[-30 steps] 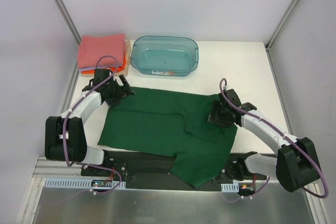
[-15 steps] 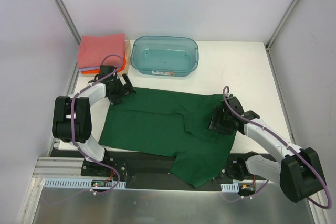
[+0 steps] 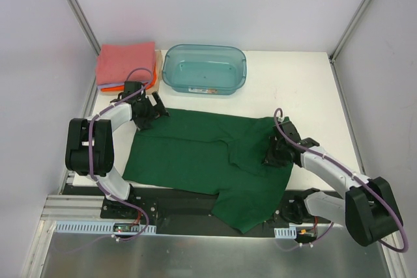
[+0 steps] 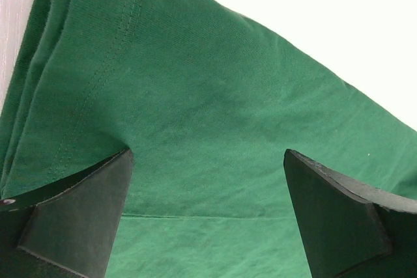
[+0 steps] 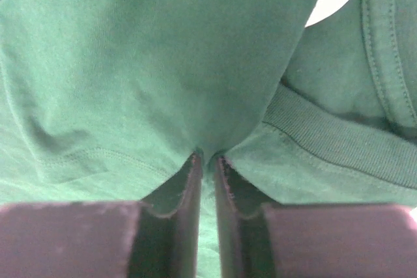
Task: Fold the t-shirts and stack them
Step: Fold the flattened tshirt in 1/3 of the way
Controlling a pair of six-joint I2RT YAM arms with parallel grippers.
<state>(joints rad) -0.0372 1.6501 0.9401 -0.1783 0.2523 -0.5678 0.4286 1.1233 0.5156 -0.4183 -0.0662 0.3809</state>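
A dark green t-shirt (image 3: 195,154) lies spread across the table, its near right part hanging over the front edge. My left gripper (image 3: 146,114) is open at the shirt's far left corner, the cloth (image 4: 208,128) lying flat between its wide fingers (image 4: 78,213). My right gripper (image 3: 275,155) is shut on a pinched fold of the green shirt (image 5: 195,63) near the ribbed collar (image 5: 339,141). A stack of folded t-shirts, salmon-pink (image 3: 125,62) on top with orange (image 3: 112,86) beneath, sits at the far left.
A translucent teal plastic bin (image 3: 204,68) stands at the back centre, next to the folded stack. White walls and metal posts (image 3: 75,11) close in the table. A black strip (image 3: 176,203) runs along the front edge by the arm bases.
My right gripper slid down the shirt's right side and closed on a fold of cloth. My left arm swung its elbow in, the gripper staying open at the far left corner.
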